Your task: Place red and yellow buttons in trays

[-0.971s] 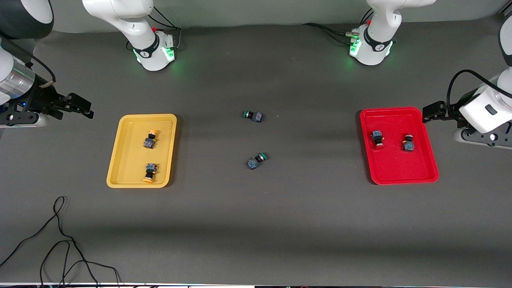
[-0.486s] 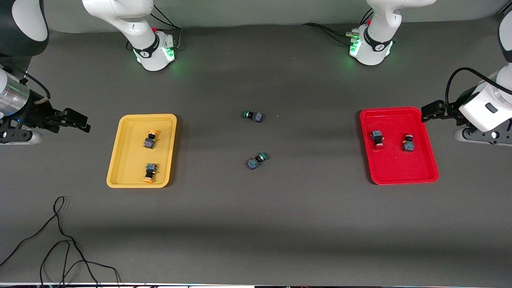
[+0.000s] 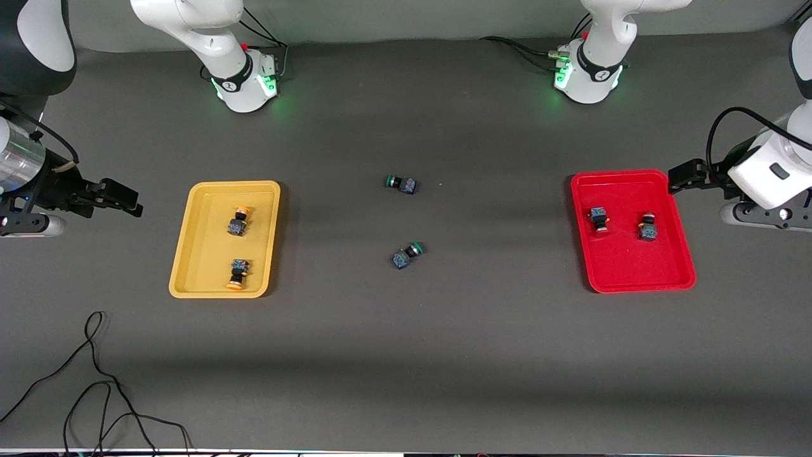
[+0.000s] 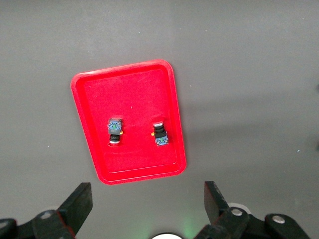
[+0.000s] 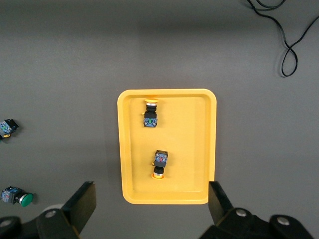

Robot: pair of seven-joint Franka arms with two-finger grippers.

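Note:
The yellow tray holds two yellow-capped buttons. The red tray holds two red-capped buttons. My right gripper is open and empty, up beside the yellow tray at the right arm's end of the table. Its wrist view shows the gripper, the tray and both buttons. My left gripper is open and empty, up by the red tray's corner. Its wrist view shows the gripper, the tray and both buttons.
Two green-capped buttons lie on the dark table between the trays; they also show in the right wrist view. A black cable loops near the front edge at the right arm's end.
My right gripper has shifted a little away from its base, still beside the yellow tray. My left gripper has barely moved. The buttons and trays have not moved.

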